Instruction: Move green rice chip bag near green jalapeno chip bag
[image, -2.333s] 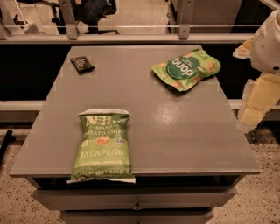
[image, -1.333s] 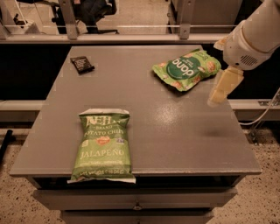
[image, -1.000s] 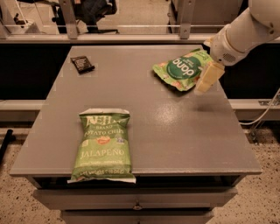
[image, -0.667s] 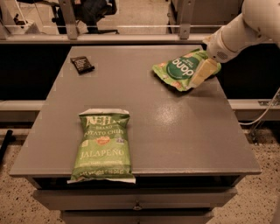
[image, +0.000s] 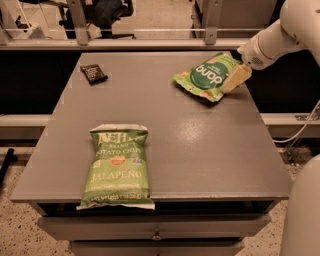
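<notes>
Gripper (image: 236, 78) sits at the far right of the table (image: 210, 150), low against the right end of the rice bag (image: 204, 76) and apparently touching it. Whether it is wide, narrow or already pinching the bag cannot be told.

At the far left corner lies a small dark packet (image: 93, 73), well apart from everything else. The jalapeno bag (image: 118, 167) lies flat at the near edge, left of centre, its long axis running front to back. The rice bag lies flat near the far right corner, its long axis running roughly left to right with a slight tilt, so it stretches leftward from the gripper.

The goal lies on a diagonal from there, toward the near left. The coming move probably means taking the rice bag along that line and setting it down just beside the jalapeno bag's right side.
</notes>
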